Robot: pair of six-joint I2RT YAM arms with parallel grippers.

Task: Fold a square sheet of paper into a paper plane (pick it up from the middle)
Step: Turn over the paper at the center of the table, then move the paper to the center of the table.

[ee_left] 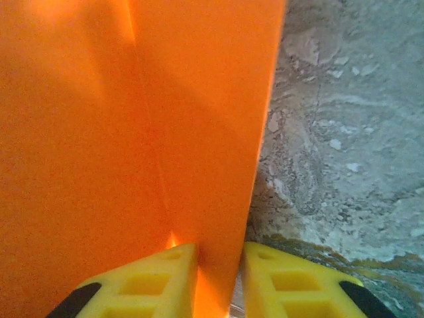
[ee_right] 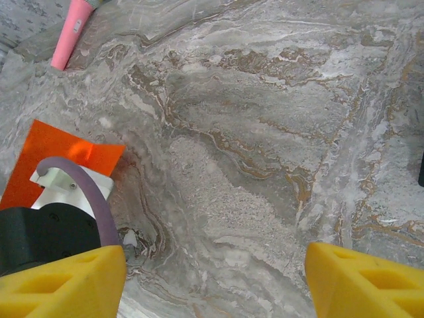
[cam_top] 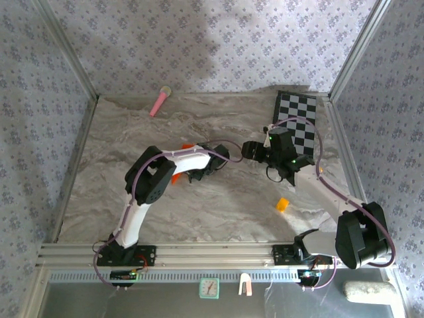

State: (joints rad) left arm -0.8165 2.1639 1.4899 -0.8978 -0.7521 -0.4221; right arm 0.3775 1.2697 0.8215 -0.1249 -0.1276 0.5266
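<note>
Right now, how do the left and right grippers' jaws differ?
Left gripper: jaws narrow, with the orange paper between them; right gripper: jaws wide apart, nothing between. Whether the left pinches the paper is unclear. The left is close against the paper; the right hangs over bare marbled table. Both have yellow fingers.

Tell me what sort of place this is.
Most likely a robot test cell in a lab: a marble-patterned table boxed in by aluminium rails and floral-print walls, a left arm and right arm bolted at its near edge, and a checkerboard in the far right corner.
</note>
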